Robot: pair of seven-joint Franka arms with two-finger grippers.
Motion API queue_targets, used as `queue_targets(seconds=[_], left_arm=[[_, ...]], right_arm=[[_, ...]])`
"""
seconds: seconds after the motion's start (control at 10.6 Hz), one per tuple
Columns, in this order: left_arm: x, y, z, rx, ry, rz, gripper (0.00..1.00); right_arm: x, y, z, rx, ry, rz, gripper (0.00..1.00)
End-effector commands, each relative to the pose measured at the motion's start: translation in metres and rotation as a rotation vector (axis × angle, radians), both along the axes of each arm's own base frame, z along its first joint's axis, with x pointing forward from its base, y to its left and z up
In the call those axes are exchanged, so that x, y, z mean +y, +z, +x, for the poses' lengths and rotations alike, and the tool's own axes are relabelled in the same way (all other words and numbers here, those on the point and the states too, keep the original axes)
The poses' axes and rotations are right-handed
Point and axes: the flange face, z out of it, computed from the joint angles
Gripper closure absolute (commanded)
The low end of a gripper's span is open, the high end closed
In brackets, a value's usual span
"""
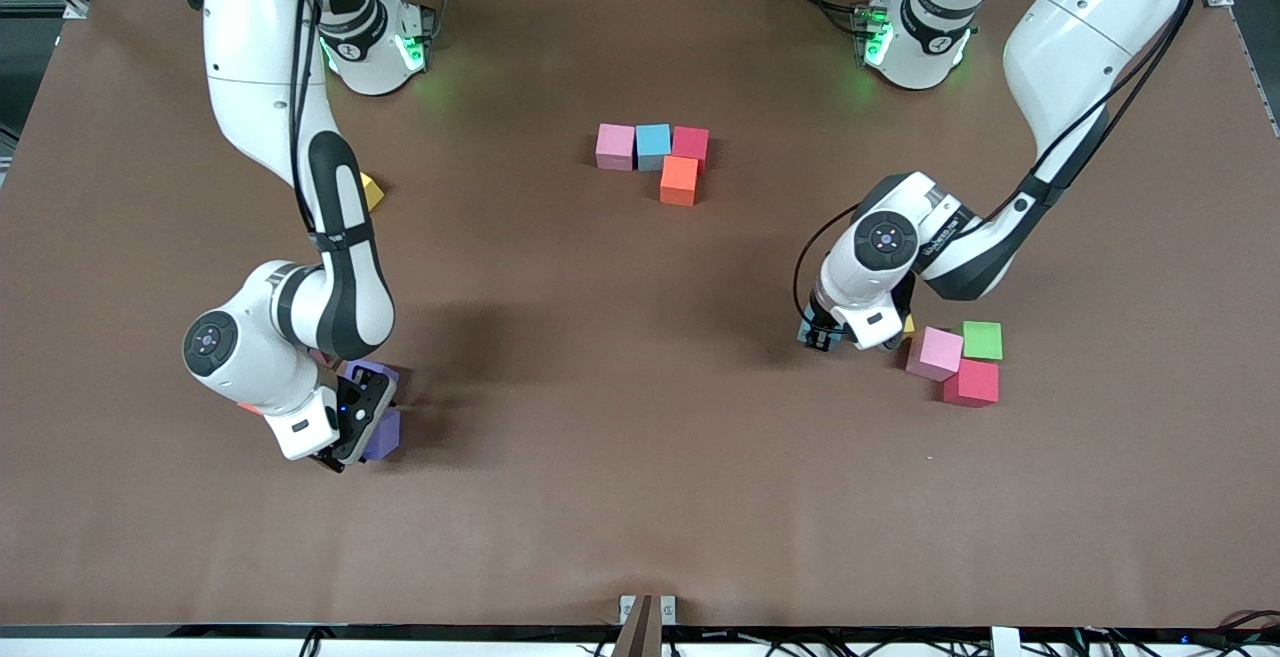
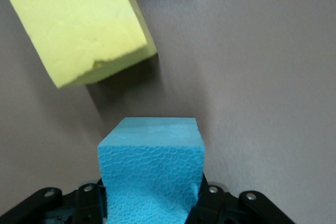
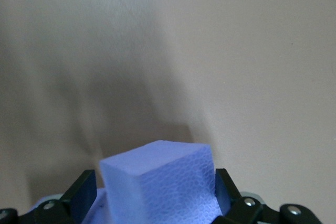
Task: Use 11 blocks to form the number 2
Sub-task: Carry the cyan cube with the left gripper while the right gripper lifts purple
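Note:
A row of pink [image 1: 615,146], blue [image 1: 653,145] and red [image 1: 690,144] blocks lies mid-table, with an orange block [image 1: 679,180] touching the red one on the side nearer the front camera. My left gripper [image 1: 818,337] [image 2: 152,198] is low at the table, shut on a blue block [image 2: 152,156]. A yellow block [image 2: 79,24] [image 1: 908,325] lies just beside it. My right gripper [image 1: 355,437] [image 3: 155,198] is open, its fingers either side of a purple block [image 3: 163,182] [image 1: 383,434]. A second purple block [image 1: 372,372] sits beside it.
Pink [image 1: 935,352], red [image 1: 970,382] and green [image 1: 982,339] cubes cluster close to the left gripper. Another yellow cube [image 1: 370,192] peeks out beside the right arm's forearm. An orange-red corner [image 1: 250,407] shows under the right wrist.

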Motion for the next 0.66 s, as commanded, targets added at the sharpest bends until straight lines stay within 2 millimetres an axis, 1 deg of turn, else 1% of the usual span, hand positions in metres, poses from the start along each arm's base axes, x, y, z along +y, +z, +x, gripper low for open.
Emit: queue_targets(seconds=[0.0,0.09,0.19,0.47,0.56], left_arm=[[-0.048,0.025,-0.009,-0.058,-0.122,0.009,1.0],[-0.075,0.036,-0.016,-0.079,-0.203,-0.007,1.0],[-0.094,0.046,-0.023,-0.093,-0.269,-0.021,1.0],[-0.139,0.062,-0.051,-0.11,-0.607,-0.054,1.0],[-0.156,0.062,-0.065,-0.108,-0.71,-0.06,1.0]], right_arm=[[-0.013,-0.013,0.014,-0.024,0.034,0.006,0.0],[-0.015,-0.018,0.016,-0.021,0.03,0.026,0.0],[-0.019,-0.02,0.018,-0.021,0.022,0.038,0.0],[-0.021,-0.02,0.023,-0.025,-0.015,0.052,0.0],[-0.022,-0.019,0.025,-0.02,-0.053,0.059,0.0]])
